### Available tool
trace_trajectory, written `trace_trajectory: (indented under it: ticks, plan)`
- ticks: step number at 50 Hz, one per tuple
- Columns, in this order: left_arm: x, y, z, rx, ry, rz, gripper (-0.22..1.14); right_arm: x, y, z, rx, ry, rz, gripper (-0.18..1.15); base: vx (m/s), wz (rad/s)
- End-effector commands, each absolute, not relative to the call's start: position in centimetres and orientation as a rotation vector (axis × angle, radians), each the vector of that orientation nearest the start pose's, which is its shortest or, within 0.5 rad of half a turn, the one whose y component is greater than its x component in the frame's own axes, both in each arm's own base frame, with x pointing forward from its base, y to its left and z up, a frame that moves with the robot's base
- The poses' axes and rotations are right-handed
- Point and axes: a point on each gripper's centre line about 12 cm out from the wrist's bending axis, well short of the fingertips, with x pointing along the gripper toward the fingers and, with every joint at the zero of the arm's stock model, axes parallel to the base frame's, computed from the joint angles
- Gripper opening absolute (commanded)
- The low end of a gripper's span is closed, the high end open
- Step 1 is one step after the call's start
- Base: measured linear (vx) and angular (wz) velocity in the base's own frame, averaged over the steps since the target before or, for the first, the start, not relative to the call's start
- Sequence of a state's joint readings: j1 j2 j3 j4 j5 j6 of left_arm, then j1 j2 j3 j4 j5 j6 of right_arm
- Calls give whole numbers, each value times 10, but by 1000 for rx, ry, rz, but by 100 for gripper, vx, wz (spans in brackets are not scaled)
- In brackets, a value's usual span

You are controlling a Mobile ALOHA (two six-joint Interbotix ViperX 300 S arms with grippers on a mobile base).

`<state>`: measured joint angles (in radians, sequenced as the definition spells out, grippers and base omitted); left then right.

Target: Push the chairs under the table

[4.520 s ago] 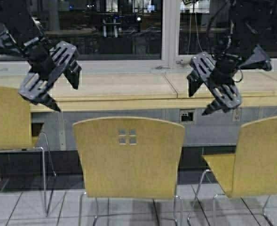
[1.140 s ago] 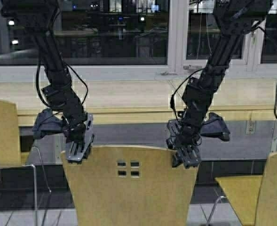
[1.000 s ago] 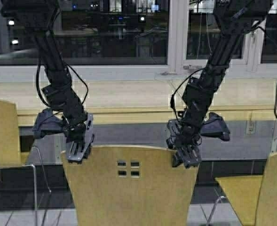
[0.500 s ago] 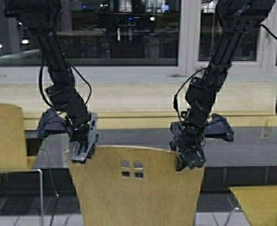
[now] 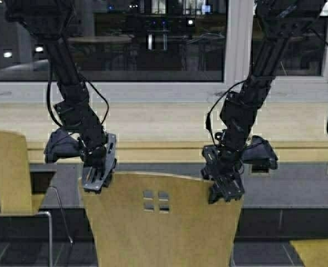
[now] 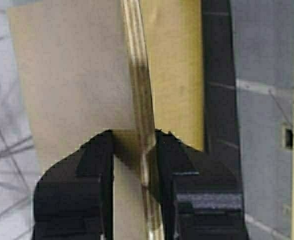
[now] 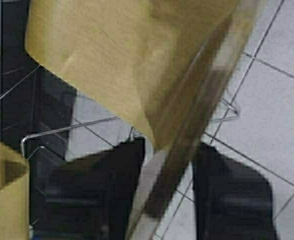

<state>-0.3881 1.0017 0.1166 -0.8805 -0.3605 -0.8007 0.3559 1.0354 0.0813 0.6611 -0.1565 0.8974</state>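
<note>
Dim indoor light, dark windows point(image 5: 152, 39) with small bright reflections; both wrist views are blurred close up.

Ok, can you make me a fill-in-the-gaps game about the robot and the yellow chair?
1. The left claw and the right claw both sit at the ____ edge of the chair.
2. Near the top of the chair's back is a cluster of ____ small square holes.
3. In each wrist view, the chair's back edge runs ____ the claw's two fingers.
4. The table stands under a big ____.

Missing words: top; four; between; window
</note>
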Motion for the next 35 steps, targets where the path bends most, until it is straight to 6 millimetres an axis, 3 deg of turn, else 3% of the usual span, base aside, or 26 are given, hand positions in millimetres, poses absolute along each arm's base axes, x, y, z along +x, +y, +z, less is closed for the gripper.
trace_trajectory:
  ticks: [1, 35]
  plan:
    - [461, -158, -126, -1240, 715, 575, 31, 467, 159, -121, 1184, 885, -502, 30, 25, 6]
    - [446, -161, -120, -1226, 753, 584, 31, 466, 158, -118, 1165, 897, -494, 30, 23, 2]
